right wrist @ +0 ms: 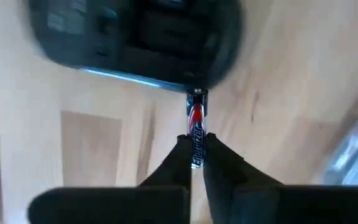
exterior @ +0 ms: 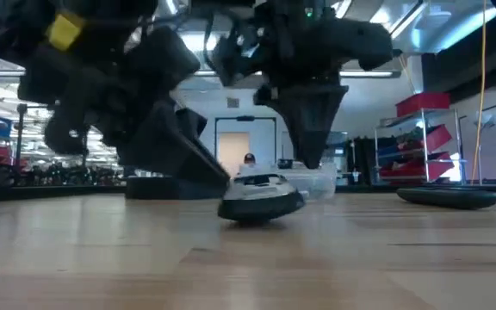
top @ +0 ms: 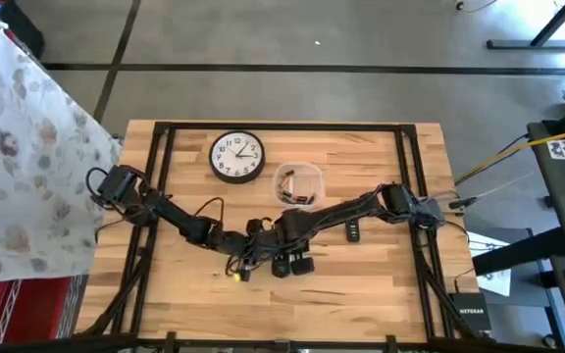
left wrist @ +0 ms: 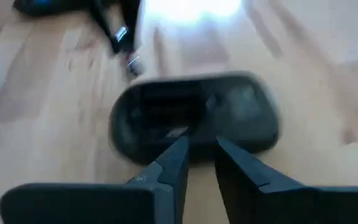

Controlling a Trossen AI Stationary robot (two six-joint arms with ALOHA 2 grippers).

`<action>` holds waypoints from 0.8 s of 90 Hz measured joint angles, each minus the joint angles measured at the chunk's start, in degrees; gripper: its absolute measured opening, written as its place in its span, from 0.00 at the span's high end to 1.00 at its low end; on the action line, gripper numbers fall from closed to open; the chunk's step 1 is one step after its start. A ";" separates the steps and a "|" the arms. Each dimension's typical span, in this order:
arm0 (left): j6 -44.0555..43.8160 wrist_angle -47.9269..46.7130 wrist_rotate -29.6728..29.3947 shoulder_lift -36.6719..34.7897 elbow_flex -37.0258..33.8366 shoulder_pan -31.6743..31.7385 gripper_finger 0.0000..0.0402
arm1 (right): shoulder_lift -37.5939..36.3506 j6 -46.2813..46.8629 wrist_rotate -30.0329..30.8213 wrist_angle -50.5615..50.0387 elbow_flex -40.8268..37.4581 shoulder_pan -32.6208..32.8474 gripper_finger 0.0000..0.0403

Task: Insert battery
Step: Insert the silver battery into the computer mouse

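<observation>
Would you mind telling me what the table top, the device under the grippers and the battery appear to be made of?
Table top: light wood planks, visible grain and seams. Device: probably dark moulded plastic, given its rounded shell and dull sheen. Battery, shut in the right gripper: glossy printed wrap, seemingly over metal, with a shiny end cap.

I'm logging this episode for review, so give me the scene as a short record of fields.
device: dark oval plastic device, battery bay open, on the wooden table
battery: black-and-red cylindrical battery, tip near the device's edge
right tool: shut on the battery
left tool: at the device's edge, fingers slightly apart
elsewhere: round white wall clock, clear plastic container
</observation>
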 joint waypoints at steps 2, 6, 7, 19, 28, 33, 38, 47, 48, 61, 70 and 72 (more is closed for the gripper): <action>-0.24 -0.22 -0.43 0.00 0.00 0.11 0.85 | 0.01 -1.61 0.75 -0.14 0.05 0.10 1.00; -0.76 -1.16 -0.80 0.00 0.00 0.31 0.85 | 0.02 -4.26 2.25 0.19 0.35 0.50 1.00; -0.87 -1.41 -0.81 0.00 0.00 0.44 0.85 | 0.02 -4.70 2.55 0.33 0.43 0.55 1.00; -2.88 -2.04 -0.65 -0.01 -0.02 0.62 0.85 | -0.03 -3.25 0.76 3.22 1.85 0.72 1.00; -2.80 -1.99 -0.61 -0.04 -0.02 -0.10 0.85 | -0.03 -1.28 -1.45 3.61 2.88 0.79 1.00; -2.88 -2.05 -0.23 -0.04 -0.02 -0.41 0.85 | -0.05 -1.28 -2.87 3.75 3.03 1.13 1.00; -3.23 -2.68 2.13 -0.07 0.00 -0.44 0.85 | -0.05 -1.32 -5.73 3.25 3.00 1.14 1.00; -5.69 -3.31 10.40 0.02 0.00 -0.37 0.85 | -0.07 -1.27 -13.02 3.05 2.49 1.17 1.00; -5.96 -3.15 11.38 0.11 0.00 -0.37 0.85 | -0.09 -1.23 -13.32 3.04 2.37 1.17 1.00; -9.50 0.25 14.99 2.62 0.02 -1.11 0.85 | -0.05 4.04 -6.44 -0.24 1.79 1.08 1.00; -10.08 6.70 14.74 6.36 0.46 -1.52 0.85 | -0.07 8.93 -2.42 -2.71 2.14 0.98 1.00; -10.31 8.17 14.59 7.24 0.75 -1.60 0.85 | -0.07 10.25 -2.24 -3.22 2.41 0.98 1.00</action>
